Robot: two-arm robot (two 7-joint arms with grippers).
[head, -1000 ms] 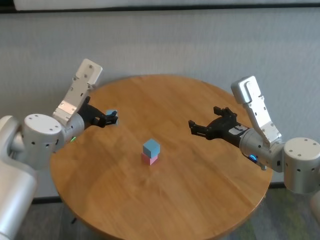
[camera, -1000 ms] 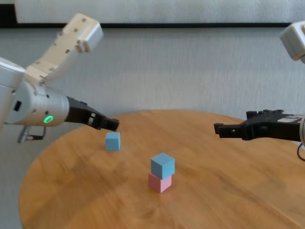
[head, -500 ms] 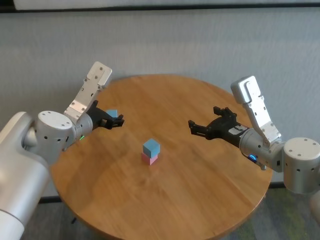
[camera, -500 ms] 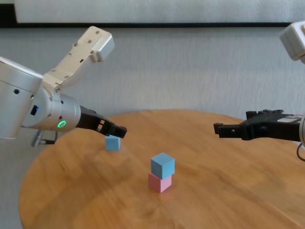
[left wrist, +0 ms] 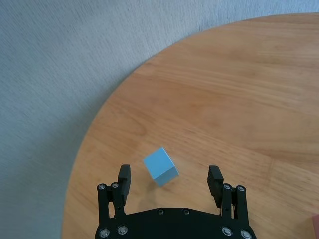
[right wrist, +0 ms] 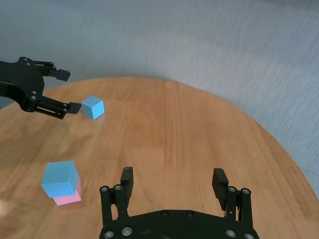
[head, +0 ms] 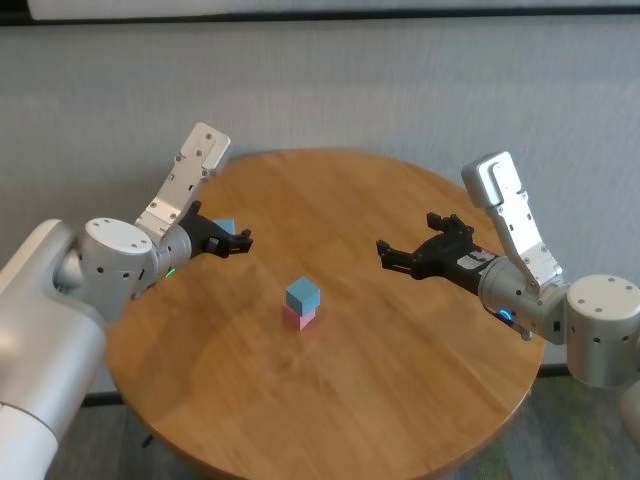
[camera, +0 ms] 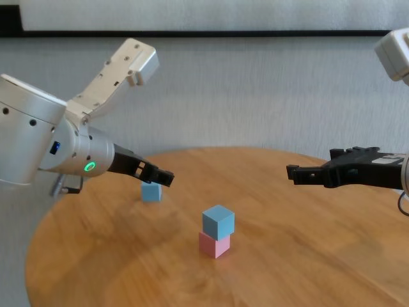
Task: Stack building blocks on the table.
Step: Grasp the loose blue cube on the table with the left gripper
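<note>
Left pincer (left wrist: 169, 180): wide open, empty, hovering higher than a loose light blue matte cube (left wrist: 160, 166) without touching
Right pincer (right wrist: 174, 181): wide open, empty, above the round wood-grain tabletop (head: 400, 380)
Stack: second light blue cube (head: 302, 294) atop pale pink cube (head: 299, 318)

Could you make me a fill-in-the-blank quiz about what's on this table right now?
1. The stacked blue block sits on a ____ block.
2. The lone blue block lies near the open fingers of the ____ gripper.
3. The right gripper hovers with its fingers ____, holding nothing.
4. The table top is ____ in shape.

Missing words: pink; left; open; round
</note>
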